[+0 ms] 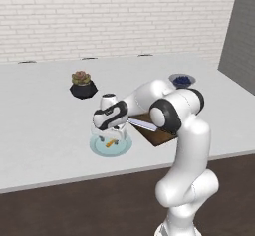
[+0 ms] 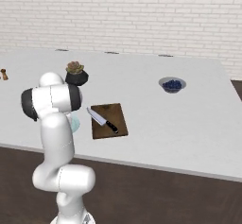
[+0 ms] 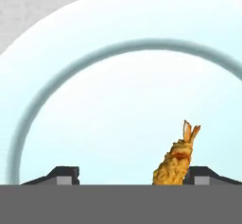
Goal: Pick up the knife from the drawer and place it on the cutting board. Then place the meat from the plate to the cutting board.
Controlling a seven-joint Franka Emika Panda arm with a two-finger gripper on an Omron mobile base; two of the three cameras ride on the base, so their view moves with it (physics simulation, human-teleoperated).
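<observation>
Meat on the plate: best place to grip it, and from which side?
Grip the meat across its thick golden body, not the thin forked tail end. Come straight down from above: it lies flat on the pale blue plate, so only its narrow sides are reachable. The hand hangs right over it with its fingers apart, the piece close against one fingertip; centring first would probably help.

Rendered kitchen, sparse. White painted brick wall [image 1: 114,16] across the top of both base views; grey wall panel [image 1: 239,31] at upper right of the left base view. Broad pale countertop [image 2: 156,100] fills the middle, dark wood-toned floor [image 2: 156,194] along the bottom. Kitchen signs: dark wooden cutting board [image 2: 116,114] at centre with a black-handled knife [image 2: 101,119] on it, pale blue plate [image 1: 119,149] with an orange-brown piece of food [image 1: 109,142], small grey dish of dark blue contents [image 2: 172,84], potted succulent [image 2: 75,73] centre left.
</observation>
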